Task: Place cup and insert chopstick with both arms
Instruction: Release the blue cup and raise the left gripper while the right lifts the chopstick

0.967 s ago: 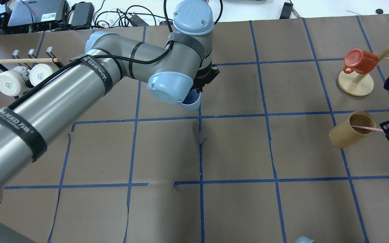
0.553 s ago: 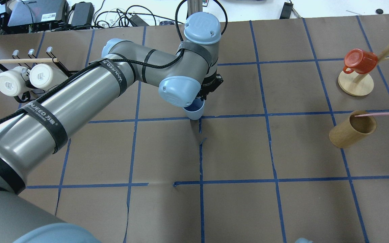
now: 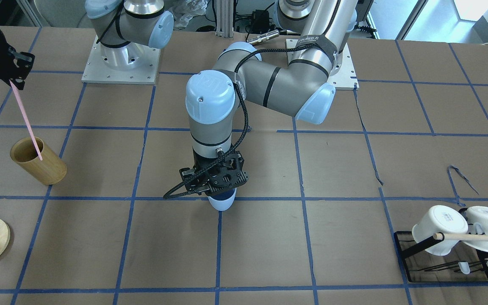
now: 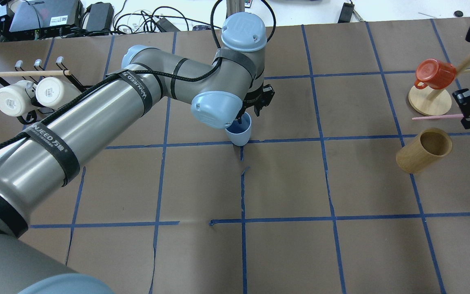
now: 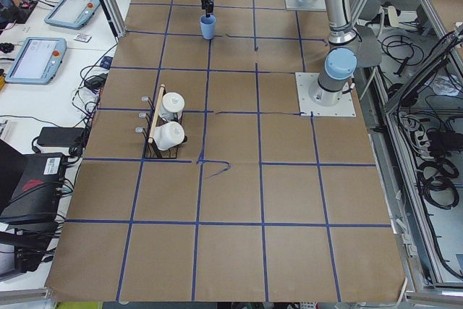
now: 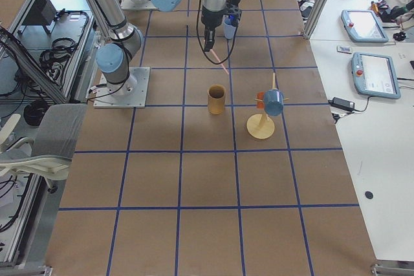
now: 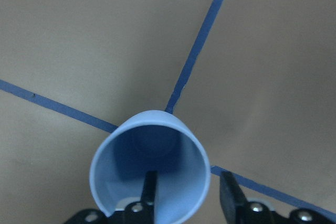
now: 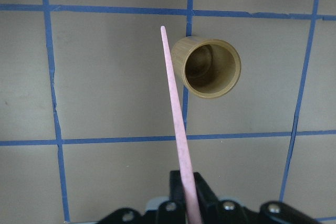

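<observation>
Blue plastic cup (image 4: 239,131) stands upright on the brown paper-covered bench (image 4: 284,183) at a tape crossing. The left gripper (image 7: 188,181) is spread astride its wall, so an off-centre lift could tip it. Farther, the right gripper (image 8: 186,184) clamps the thin pink chopstick (image 8: 175,114) in the air; I think it may knock the wooden tube (image 8: 210,69).

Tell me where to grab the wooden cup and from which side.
I'd grip the wooden cup by its rim from above, one finger inside, one outside the wall. It stands upright, mouth open and empty, so the rim is free all round; the chopstick held by the right gripper is out of it.
</observation>
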`<state>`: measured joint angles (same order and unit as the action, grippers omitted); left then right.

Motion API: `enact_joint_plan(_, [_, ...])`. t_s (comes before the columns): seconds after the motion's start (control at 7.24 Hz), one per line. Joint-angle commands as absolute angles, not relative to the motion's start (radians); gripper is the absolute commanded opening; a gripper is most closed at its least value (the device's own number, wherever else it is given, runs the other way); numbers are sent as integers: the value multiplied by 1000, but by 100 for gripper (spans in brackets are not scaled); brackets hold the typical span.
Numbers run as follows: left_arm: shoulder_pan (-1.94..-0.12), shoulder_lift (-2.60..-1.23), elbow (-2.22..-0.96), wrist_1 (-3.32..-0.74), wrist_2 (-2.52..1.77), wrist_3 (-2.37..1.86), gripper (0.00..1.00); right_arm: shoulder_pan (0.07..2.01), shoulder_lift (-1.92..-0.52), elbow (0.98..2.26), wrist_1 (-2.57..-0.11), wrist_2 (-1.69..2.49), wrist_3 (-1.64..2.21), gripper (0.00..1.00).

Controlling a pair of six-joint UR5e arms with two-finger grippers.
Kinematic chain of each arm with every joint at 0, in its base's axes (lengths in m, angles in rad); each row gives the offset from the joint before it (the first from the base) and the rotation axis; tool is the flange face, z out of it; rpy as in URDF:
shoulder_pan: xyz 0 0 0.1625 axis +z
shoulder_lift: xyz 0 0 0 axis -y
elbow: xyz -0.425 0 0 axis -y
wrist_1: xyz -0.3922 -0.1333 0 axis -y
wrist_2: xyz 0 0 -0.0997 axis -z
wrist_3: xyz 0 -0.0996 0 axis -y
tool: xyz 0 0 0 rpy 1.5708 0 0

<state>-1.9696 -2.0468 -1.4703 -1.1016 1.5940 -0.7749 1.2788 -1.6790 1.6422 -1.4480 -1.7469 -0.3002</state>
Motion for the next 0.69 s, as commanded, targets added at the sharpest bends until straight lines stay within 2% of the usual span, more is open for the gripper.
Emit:
enact_joint_plan(0.0, [-1826, -1987, -1467, -1145, 1600, -528, 100, 1325, -1671, 1606, -1393, -1752, -229, 12])
enact_joint_plan(0.28, [-1706, -1869, -1463, -1292, 1600, -338, 100, 1449, -1652, 1589, -1405, -1692, -136, 12])
enact_joint_plan(0.55, [-1584, -1771, -1473, -1364, 1598, -293, 100, 1610, -1518, 1437, -1405, -1686, 14, 14])
